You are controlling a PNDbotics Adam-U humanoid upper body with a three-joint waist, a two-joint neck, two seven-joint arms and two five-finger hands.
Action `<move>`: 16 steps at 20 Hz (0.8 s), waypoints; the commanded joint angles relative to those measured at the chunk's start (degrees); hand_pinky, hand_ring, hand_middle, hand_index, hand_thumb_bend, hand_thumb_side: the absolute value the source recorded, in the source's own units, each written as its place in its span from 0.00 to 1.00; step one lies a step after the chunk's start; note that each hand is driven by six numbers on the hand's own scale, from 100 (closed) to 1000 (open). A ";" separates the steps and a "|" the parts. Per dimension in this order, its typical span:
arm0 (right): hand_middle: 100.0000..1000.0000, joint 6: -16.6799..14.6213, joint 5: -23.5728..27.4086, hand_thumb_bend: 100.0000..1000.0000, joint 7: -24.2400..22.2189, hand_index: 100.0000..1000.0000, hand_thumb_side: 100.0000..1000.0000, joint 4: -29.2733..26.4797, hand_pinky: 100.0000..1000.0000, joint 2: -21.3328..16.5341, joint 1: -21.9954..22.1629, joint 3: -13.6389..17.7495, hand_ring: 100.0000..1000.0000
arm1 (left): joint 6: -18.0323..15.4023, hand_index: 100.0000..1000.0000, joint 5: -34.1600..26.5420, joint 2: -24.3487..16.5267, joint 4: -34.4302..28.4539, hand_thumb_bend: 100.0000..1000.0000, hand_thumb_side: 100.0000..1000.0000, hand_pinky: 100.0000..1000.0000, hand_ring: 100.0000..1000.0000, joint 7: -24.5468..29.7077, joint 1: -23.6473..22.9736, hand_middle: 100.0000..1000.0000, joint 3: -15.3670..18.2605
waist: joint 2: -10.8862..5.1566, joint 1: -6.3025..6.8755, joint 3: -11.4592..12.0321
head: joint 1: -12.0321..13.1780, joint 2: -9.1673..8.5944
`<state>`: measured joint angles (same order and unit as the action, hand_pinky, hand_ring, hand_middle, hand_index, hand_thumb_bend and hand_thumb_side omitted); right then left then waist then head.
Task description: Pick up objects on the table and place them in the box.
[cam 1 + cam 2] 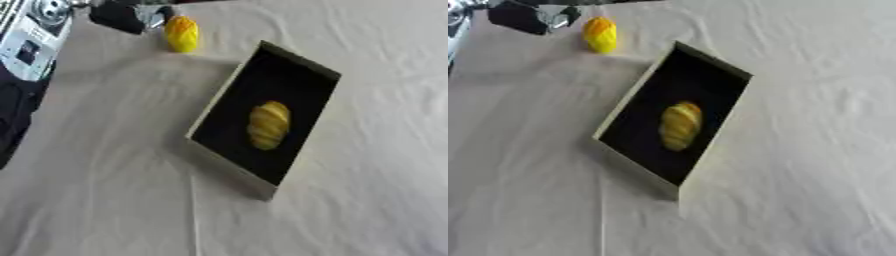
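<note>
The robot's left hand (122,16), a dark shape at the table's 11 o'clock edge, sits just beside a yellow-orange object (182,33) lying on the white cloth (105,190); whether its fingers are spread or curled cannot be told. Toward the centre, a shallow box (229,161) with a black interior and pale walls holds one yellow ridged object (268,125) near its middle. No writing can be read.
</note>
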<state>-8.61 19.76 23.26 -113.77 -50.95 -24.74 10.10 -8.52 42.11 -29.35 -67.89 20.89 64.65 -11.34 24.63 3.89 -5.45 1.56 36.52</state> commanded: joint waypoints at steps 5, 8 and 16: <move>0.73 0.17 -0.44 0.00 0.14 0.75 0.46 -0.82 0.86 -0.36 -0.81 0.86 0.77 | -1.38 0.90 1.90 -1.67 5.19 0.27 0.51 0.90 0.90 -0.78 2.36 0.84 2.48 | -0.19 0.13 -1.32 | 1.22 -2.46; 0.72 0.48 -0.43 0.00 0.14 0.75 0.47 -0.82 0.86 0.03 -0.81 0.85 0.77 | -1.23 0.90 2.83 -1.61 6.75 0.26 0.52 0.90 0.90 -1.23 2.86 0.84 3.03 | 0.44 0.26 -1.70 | 1.62 -2.96; 0.72 0.91 -0.43 0.00 -0.20 0.75 0.49 -0.82 0.86 0.58 -1.47 0.61 0.77 | -0.90 0.90 2.12 -1.27 9.07 0.25 0.62 0.90 0.91 -0.25 3.89 0.85 3.85 | 1.90 0.76 -2.74 | 2.22 -3.65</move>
<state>-7.82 19.75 23.05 -113.77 -49.11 -25.57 10.17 -9.44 44.59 -29.32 -58.59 20.31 67.16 -8.29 27.89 5.02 -8.18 3.48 33.66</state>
